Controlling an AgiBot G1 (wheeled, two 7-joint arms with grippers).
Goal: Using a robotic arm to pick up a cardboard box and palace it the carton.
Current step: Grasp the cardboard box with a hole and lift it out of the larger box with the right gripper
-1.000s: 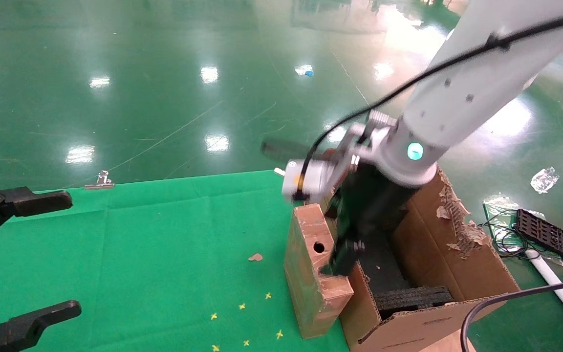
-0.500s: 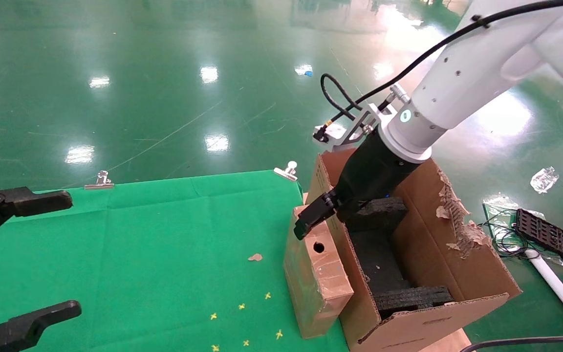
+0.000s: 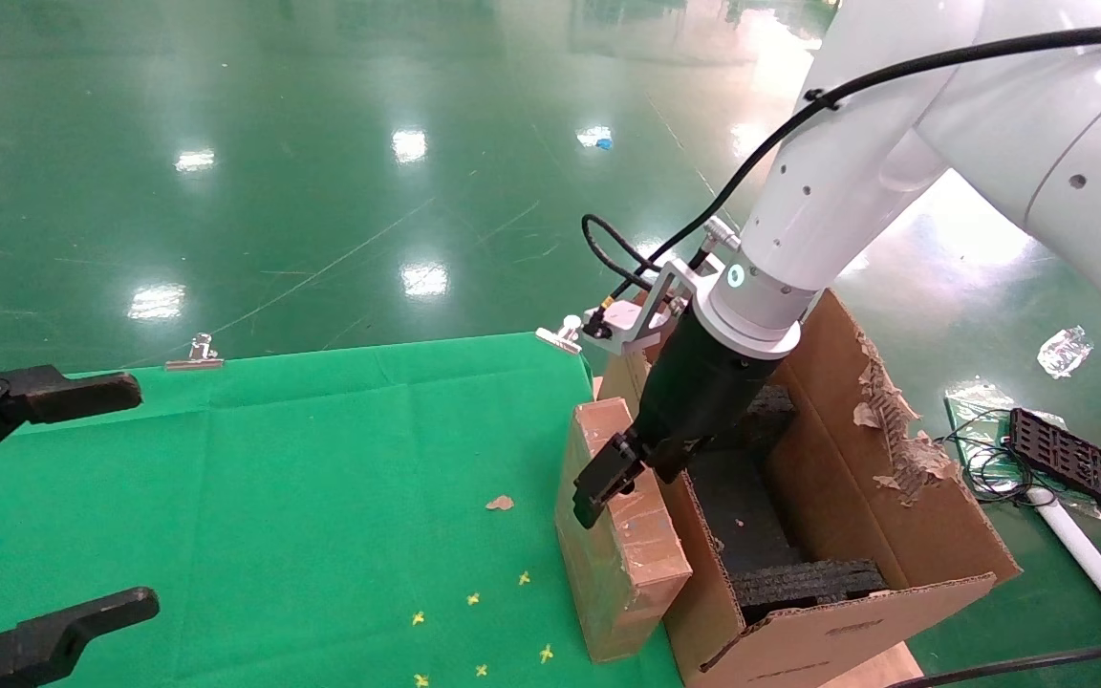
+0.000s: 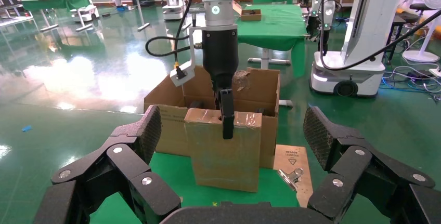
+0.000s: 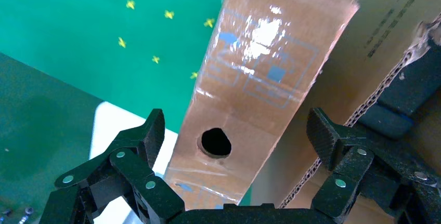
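Right gripper (image 3: pixel 619 475) spread wide, straddling the top of the cardboard box (image 3: pixel 619 564), not gripping. Box upright on the table (image 3: pixel 321 497), touching the carton (image 3: pixel 904 535). Left gripper (image 3: pixel 44 497) spread, parked well apart.

**Shiny floor, rough cardboard, matt cloth**

The floor (image 3: pixel 321 143) gleams, a glossy green coat throwing back the ceiling lights. The table cloth (image 3: pixel 321 459) is soft matt green fabric, faintly creased along its folds. The cardboard box (image 3: pixel 619 535) is worn brown card, with clear tape flashing shiny on its narrow top. Beside it the carton (image 3: pixel 895 516) is plain corrugated board, its inner wall torn to ragged paper shreds, fluted edges showing. Inside, coarse black foam (image 3: pixel 799 578), dull and grainy. The robotic arm (image 3: pixel 847 182) wears smooth white plastic shell, slightly glossy; its wrist is dull black. A metal clip (image 3: pixel 195 352) glints at the cloth's edge.
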